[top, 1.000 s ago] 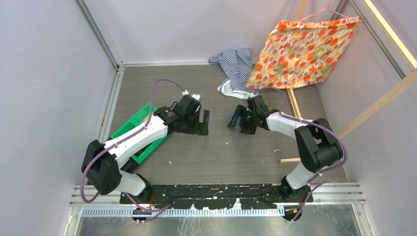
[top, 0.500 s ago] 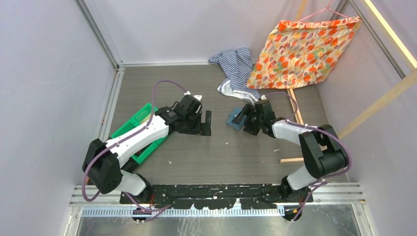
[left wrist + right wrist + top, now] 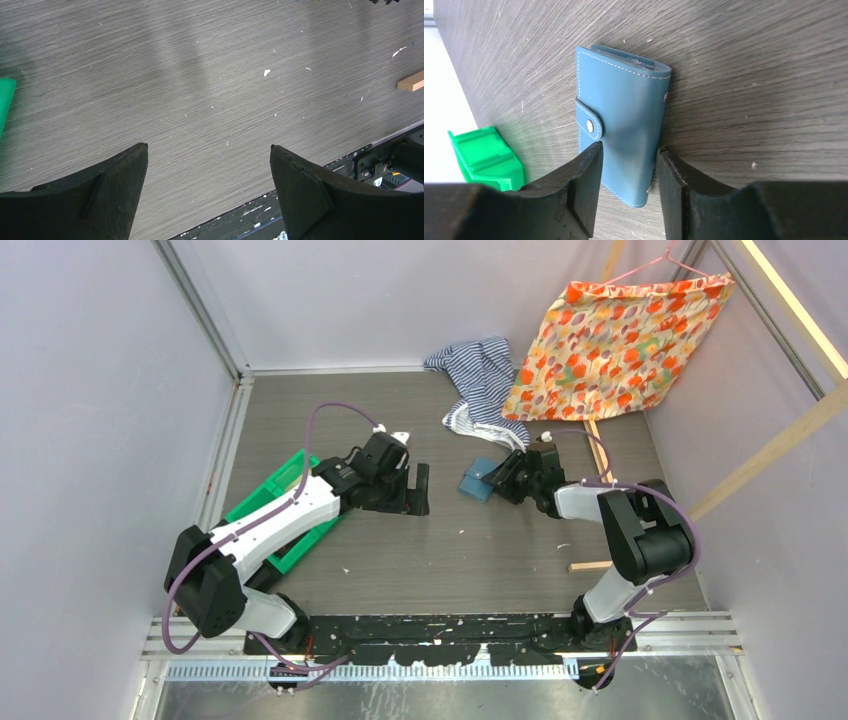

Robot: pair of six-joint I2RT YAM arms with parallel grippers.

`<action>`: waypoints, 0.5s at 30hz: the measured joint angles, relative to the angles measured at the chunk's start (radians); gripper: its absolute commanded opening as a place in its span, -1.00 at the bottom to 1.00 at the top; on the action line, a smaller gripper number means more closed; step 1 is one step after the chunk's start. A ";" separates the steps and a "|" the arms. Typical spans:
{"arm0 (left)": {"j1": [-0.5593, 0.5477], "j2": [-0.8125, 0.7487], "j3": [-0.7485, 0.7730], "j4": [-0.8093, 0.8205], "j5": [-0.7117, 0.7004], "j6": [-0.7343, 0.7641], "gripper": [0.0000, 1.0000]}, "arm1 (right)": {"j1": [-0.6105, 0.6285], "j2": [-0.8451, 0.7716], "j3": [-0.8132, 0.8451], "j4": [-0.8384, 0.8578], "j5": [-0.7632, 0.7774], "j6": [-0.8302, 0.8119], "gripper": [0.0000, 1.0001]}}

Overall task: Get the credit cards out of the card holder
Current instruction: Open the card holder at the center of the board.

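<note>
The slate-blue card holder (image 3: 478, 480) lies folded shut on the table, its snap strap fastened, and shows plainly in the right wrist view (image 3: 621, 115). No credit cards show; only a thin dark edge sits in its far end. My right gripper (image 3: 508, 476) is at the holder's right end. Its jaws are partly open over the near end of the holder (image 3: 628, 165): the left finger overlaps the face and the right finger sits at its spine edge. My left gripper (image 3: 415, 488) is wide open and empty (image 3: 209, 147) over bare table.
A green two-compartment bin (image 3: 275, 502) lies under my left arm; its corner shows in the right wrist view (image 3: 486, 157). A striped cloth (image 3: 480, 375) and a floral cloth (image 3: 620, 335) are at the back. A wooden stick (image 3: 592, 565) lies front right.
My right gripper has drawn back to the right, from over the card holder to its right end. The holder now rests flat on the table. The left arm has barely moved.
</note>
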 measured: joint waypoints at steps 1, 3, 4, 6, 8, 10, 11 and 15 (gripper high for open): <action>0.000 0.000 0.000 0.000 0.000 0.000 0.85 | 0.000 0.003 -0.002 0.005 0.000 0.002 -0.19; 0.000 0.000 0.000 0.000 0.000 0.000 0.85 | 0.000 0.011 -0.003 0.013 -0.001 0.003 -0.40; 0.000 0.000 0.000 0.000 0.000 -0.001 0.85 | 0.000 0.019 -0.003 0.019 -0.001 0.004 -0.52; 0.000 0.000 0.000 0.000 0.000 -0.003 0.85 | 0.000 0.038 -0.003 0.039 -0.011 0.009 -0.90; 0.000 0.000 0.000 -0.001 0.000 -0.004 0.85 | -0.002 0.045 -0.002 0.058 -0.026 0.011 -0.98; 0.000 0.000 0.005 -0.004 0.000 -0.004 0.85 | -0.003 0.044 -0.001 0.074 -0.043 0.011 -0.99; 0.000 0.000 0.011 -0.007 0.000 -0.003 0.84 | -0.003 0.044 0.000 0.077 -0.049 0.011 -0.99; 0.000 0.000 0.048 -0.008 0.000 -0.003 0.72 | -0.004 0.016 0.000 0.054 -0.068 0.001 -0.99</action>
